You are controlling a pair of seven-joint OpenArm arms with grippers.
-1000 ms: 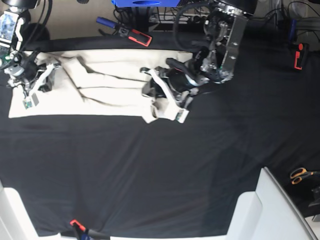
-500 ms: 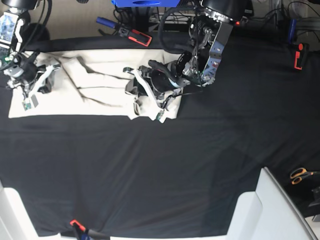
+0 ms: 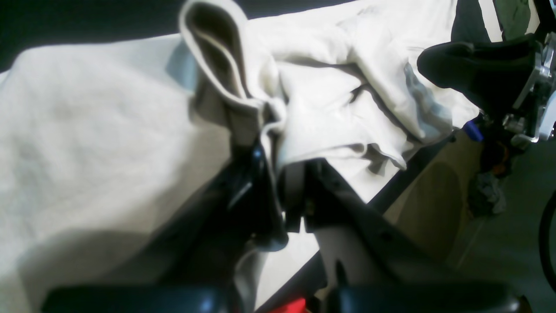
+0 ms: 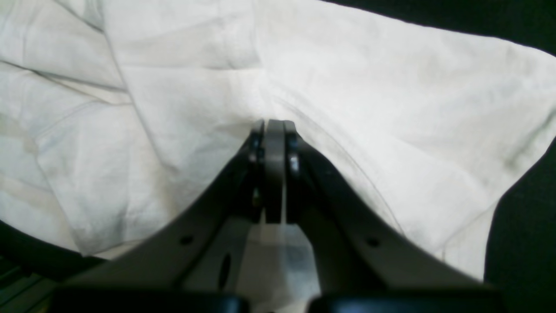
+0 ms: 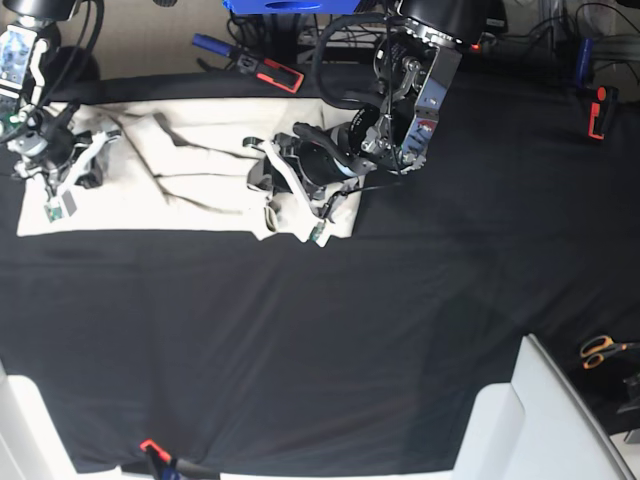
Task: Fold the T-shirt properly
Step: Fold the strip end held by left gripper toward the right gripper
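The cream T-shirt (image 5: pixel 190 160) lies along the back left of the black table, its right end bunched and doubled over. My left gripper (image 5: pixel 290 212) sits at that bunched end. In the left wrist view it (image 3: pixel 273 143) is shut on a raised fold of the T-shirt (image 3: pixel 100 143). My right gripper (image 5: pixel 62 190) rests on the shirt's left end. In the right wrist view its fingers (image 4: pixel 274 130) are pressed together on the T-shirt (image 4: pixel 391 108), with creases running out from the tips.
Red-and-black tools (image 5: pixel 278 74) and a blue-handled tool (image 5: pixel 210 44) lie behind the shirt. A red item (image 5: pixel 597 112) is at the far right. Orange scissors (image 5: pixel 600 350) and a white box (image 5: pixel 540 420) are at the lower right. A red clamp (image 5: pixel 152 447) marks the front edge.
My left gripper has carried the shirt's right end leftwards, so the shirt is shorter and its right end more bunched. The right arm has stayed in place.
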